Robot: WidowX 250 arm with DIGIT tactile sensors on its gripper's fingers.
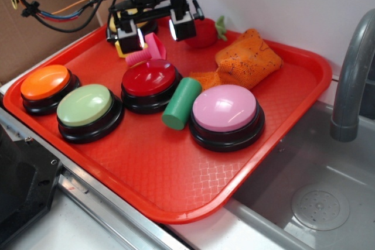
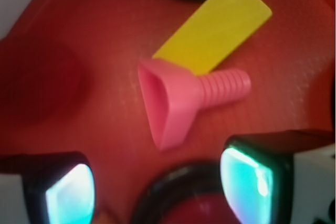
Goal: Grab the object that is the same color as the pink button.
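Observation:
The small hot-pink toy piece [image 1: 147, 50] lies on the red tray [image 1: 176, 185] behind the red button, its ribbed shaft pointing left. In the wrist view the piece [image 2: 181, 98] lies flat with its flared head left and its ribbed shaft right, partly over a yellow wedge block [image 2: 218, 24]. My gripper [image 1: 157, 30] hovers just above it, open and empty, one finger on each side. In the wrist view the gripper [image 2: 157, 190] shows wide-open fingertips [image 2: 71, 195] below the piece. The large pale-pink button [image 1: 225, 109] stands at the tray's right front.
A red button [image 1: 149, 80], green button [image 1: 87, 106] and orange button [image 1: 45, 83] stand left. A green cylinder [image 1: 181, 103] lies between the red and pink buttons. An orange cloth [image 1: 246, 57] and a red strawberry toy [image 1: 204, 33] sit behind. A sink with a grey faucet [image 1: 351, 74] is right.

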